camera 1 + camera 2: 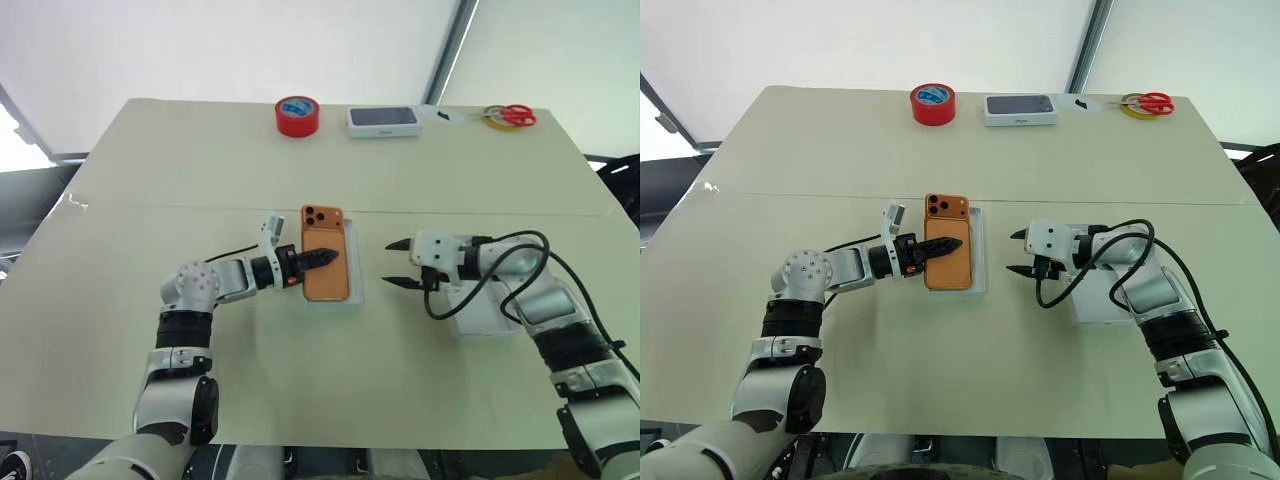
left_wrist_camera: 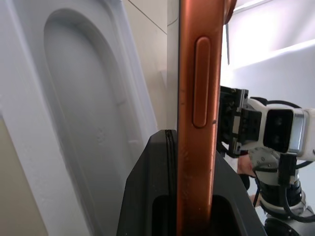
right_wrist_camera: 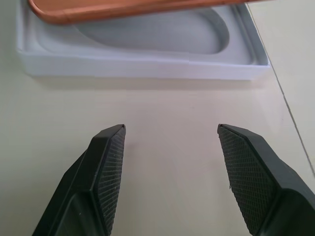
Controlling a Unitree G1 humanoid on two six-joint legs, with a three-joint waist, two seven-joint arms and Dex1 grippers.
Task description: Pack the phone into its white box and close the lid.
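While left claw (image 1: pixel 328 257) grips phone (image 1: pixel 325 268), right claw (image 1: pixel 396 264) gapes nearby.

Phone (image 1: pixel 324 265) over white box (image 1: pixel 355 290) — lid (image 1: pixel 483 308) right.

Bare cream tabletop (image 1: pixel 400 330) lies open between my right claw (image 1: pixel 398 264) and the shallow white cardboard box (image 1: pixel 354 290). My left claw (image 1: pixel 318 259) and the flat orange smartphone (image 1: pixel 325 270) it grips cover that box from above. Red tape roll (image 1: pixel 297 116) sits well clear.
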